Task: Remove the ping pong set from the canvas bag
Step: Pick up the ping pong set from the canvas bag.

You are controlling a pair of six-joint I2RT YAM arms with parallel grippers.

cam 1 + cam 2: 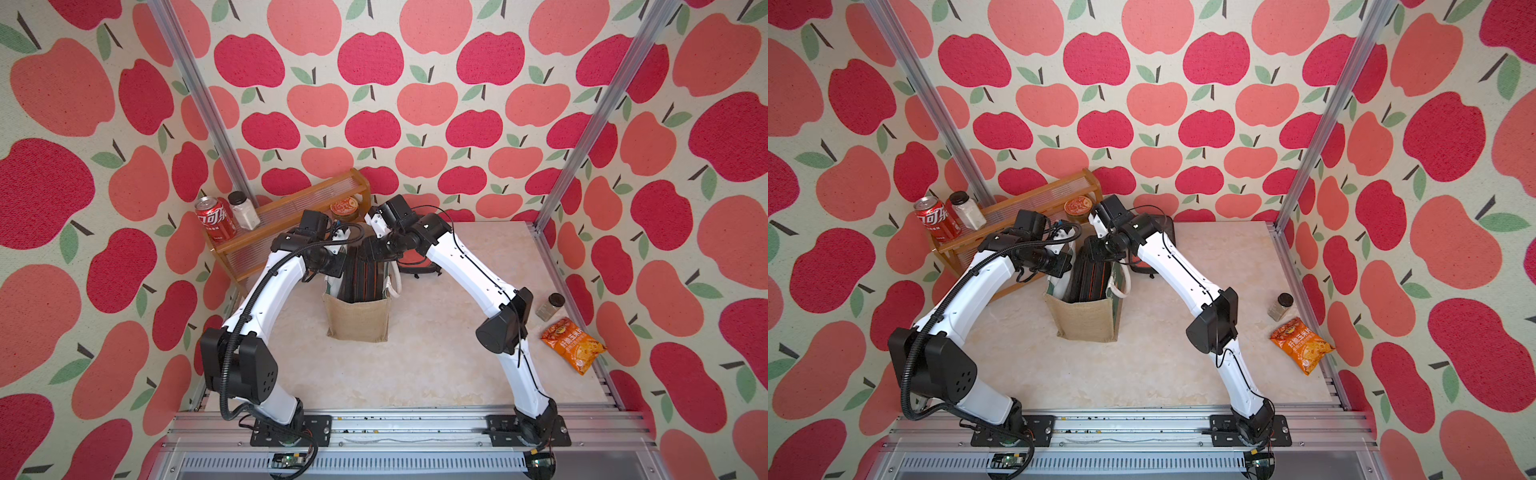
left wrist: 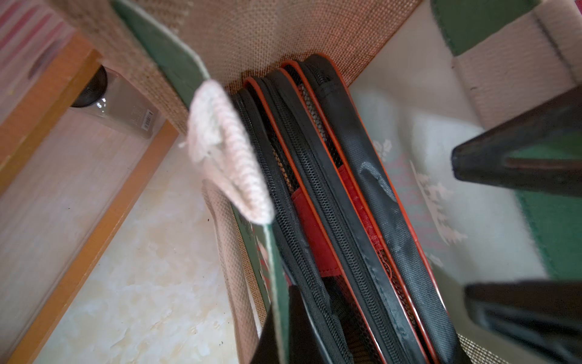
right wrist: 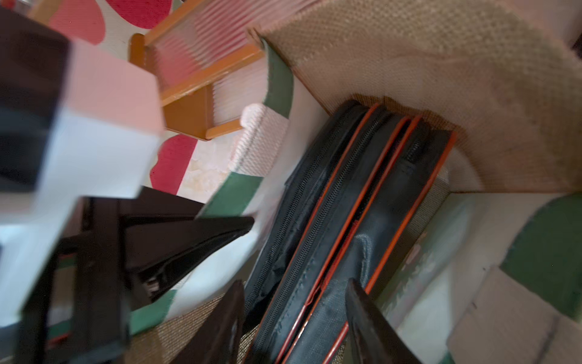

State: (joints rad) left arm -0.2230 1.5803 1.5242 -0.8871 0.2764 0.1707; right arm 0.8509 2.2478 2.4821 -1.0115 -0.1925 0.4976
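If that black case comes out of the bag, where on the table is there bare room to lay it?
Bare tabletop lies between the canvas bag and the front rail. It is clear of the wooden shelf and the snack packet.

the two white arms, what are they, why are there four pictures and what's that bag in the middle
They are two robot arms fixed to a rail at the near edge of the table, each ending in a two-fingered gripper. The two wide pictures come from two cameras overhead. The two close-ups come from cameras on the arms' wrists, looking into the bag.

In the middle stands the canvas bag, with the ping pong set, a black zipped case with orange piping, upright inside. The left gripper is shut on the bag's rim. The right gripper is open, its fingers above the case.

Also around are a wooden shelf with a cola can, and a snack packet.
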